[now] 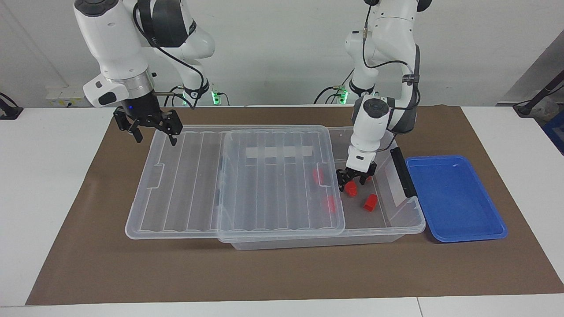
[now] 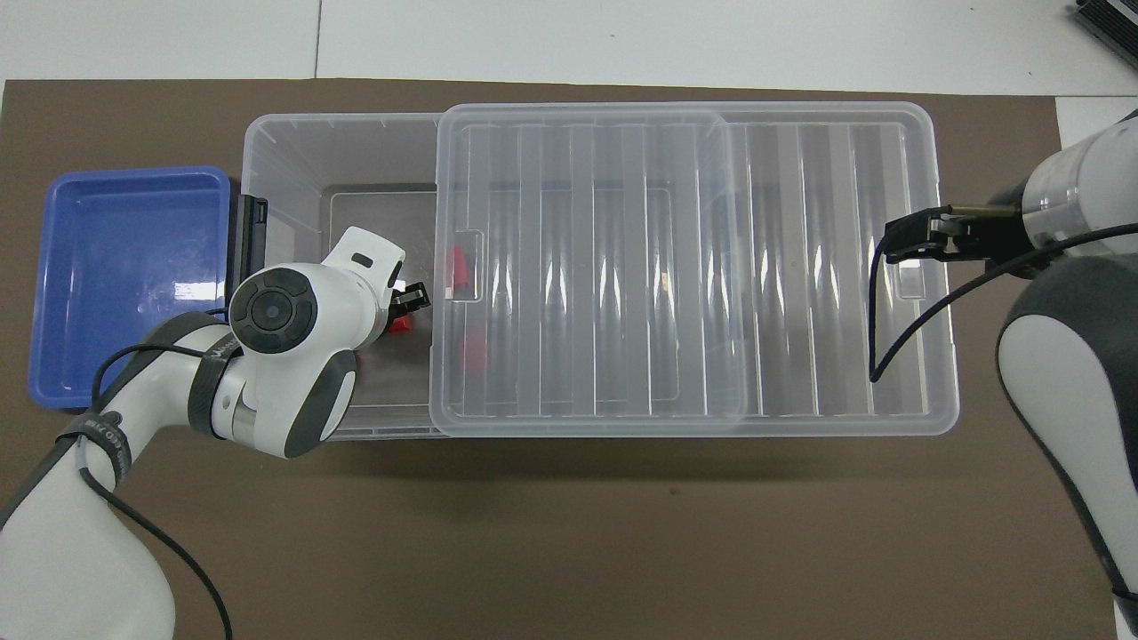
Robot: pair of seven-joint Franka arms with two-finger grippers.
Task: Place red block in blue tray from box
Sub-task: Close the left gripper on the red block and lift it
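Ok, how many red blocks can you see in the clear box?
4: one red block and another under the lid, one at the left gripper, one loose beside it; more may be hidden.

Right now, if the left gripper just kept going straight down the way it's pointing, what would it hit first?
The left gripper points down into the open end of the box, right at a red block. That block looks like the first thing in its line, though whether the fingertips already touch it is unclear.
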